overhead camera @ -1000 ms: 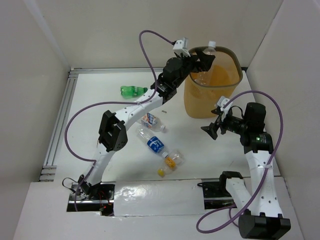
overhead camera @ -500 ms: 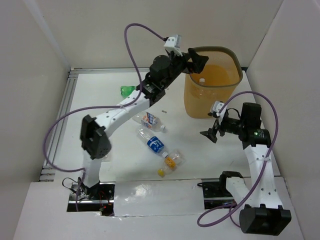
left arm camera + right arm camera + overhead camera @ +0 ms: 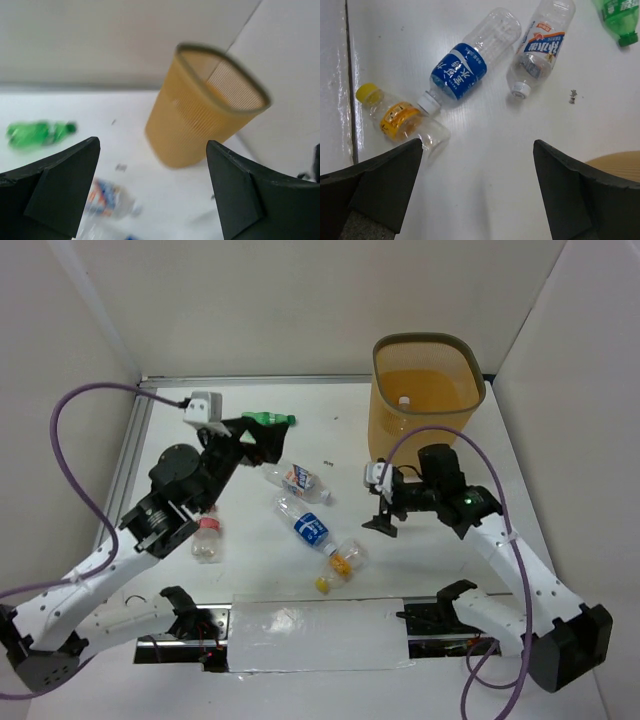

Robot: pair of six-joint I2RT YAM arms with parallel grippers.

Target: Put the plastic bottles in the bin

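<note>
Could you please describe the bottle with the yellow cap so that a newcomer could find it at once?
Find the tall orange bin at the table's far right, then look left and toward the arm bases, to mid-table. The yellow-capped bottle lies there on its side, the bottle nearest the bases, right beside the blue-labelled bottle. It alone has a yellow cap and a yellow-orange label.

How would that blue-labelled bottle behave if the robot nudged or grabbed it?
The blue-labelled bottle lies on its side on the smooth white table, so a nudge would probably roll it. It looks clear and empty, so it is likely light and may crumple under a firm squeeze.
</note>
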